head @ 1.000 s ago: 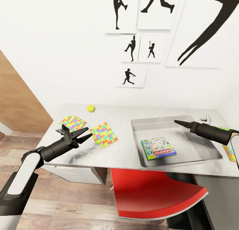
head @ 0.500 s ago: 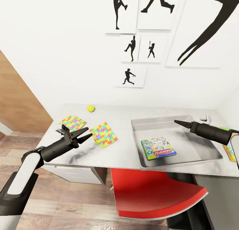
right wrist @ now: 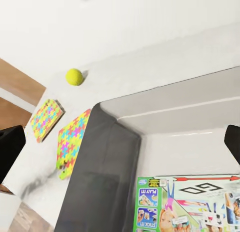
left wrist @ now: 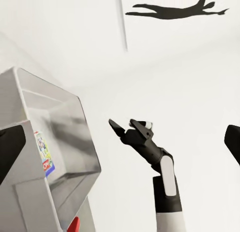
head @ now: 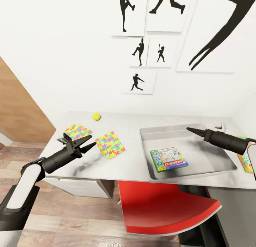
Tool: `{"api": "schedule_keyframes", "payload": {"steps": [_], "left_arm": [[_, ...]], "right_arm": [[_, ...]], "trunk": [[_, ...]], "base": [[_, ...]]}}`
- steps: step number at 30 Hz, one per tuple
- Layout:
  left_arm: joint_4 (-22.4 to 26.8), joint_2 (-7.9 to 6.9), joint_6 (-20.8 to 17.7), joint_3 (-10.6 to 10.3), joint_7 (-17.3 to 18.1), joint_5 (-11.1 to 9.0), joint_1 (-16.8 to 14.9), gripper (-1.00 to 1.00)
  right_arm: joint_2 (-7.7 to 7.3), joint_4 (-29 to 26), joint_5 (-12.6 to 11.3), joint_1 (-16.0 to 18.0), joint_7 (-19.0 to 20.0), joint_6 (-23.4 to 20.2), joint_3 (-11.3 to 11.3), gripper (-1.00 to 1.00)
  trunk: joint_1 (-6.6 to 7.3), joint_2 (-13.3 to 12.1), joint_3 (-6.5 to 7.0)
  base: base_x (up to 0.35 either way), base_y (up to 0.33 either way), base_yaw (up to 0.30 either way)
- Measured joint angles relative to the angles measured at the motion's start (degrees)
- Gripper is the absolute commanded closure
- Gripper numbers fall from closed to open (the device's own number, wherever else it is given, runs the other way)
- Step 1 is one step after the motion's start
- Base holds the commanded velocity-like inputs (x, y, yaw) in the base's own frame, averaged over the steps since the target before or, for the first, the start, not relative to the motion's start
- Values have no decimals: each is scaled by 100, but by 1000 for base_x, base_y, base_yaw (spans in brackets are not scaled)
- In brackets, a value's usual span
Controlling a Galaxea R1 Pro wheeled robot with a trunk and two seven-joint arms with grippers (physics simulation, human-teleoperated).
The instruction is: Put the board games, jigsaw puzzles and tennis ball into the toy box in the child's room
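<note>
The left tool [head: 86, 142] hangs released and empty over the counter's [head: 131, 161] left end, beside two jigsaws, one [head: 76, 131] by its fingers and one [head: 110, 144] just right of it. The ball [head: 96, 116] lies farther back. The toy box [head: 153, 175] holds the Monopoly game [head: 169, 158]. Above its far right part hovers the right tool [head: 190, 129], fingers apart in the left wrist view, empty. Another game [head: 248, 163] lies at the right edge.

- A long pale grey table [head: 131, 161] is set against the white wall.
- Two bright jigsaw puzzles [head: 110, 144] [head: 76, 131] are laid flat near its left end.
- A small yellow tennis ball [head: 96, 116] is seen behind them.
- The grey toy box [head: 185, 175] is placed on the right part.
</note>
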State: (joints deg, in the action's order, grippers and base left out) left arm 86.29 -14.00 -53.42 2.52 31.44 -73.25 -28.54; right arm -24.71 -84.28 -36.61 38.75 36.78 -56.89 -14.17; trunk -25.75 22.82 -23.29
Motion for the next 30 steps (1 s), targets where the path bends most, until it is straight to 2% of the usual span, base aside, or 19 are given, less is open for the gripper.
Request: {"api": "schedule_keyframes", "payload": {"steps": [7, 14, 30], "left_arm": [[-29, 12, 12, 225, -12, 0, 1, -100], [-16, 16, 16, 448, -17, -1, 2, -100], [28, 19, 26, 495, -14, 0, 2, -100]], "right_arm": [[-5, 0, -217, 8, 27, 24, 5, -100], [-6, 0, -263, 11, 37, 35, 7, -100], [-6, 0, -293, 13, 46, 41, 9, -100]], "trunk": [[0, 0, 0], [-1, 0, 0], [-2, 0, 0]], "base": [[-2, 0, -47], [-91, 0, -18], [-255, 0, -4]]}}
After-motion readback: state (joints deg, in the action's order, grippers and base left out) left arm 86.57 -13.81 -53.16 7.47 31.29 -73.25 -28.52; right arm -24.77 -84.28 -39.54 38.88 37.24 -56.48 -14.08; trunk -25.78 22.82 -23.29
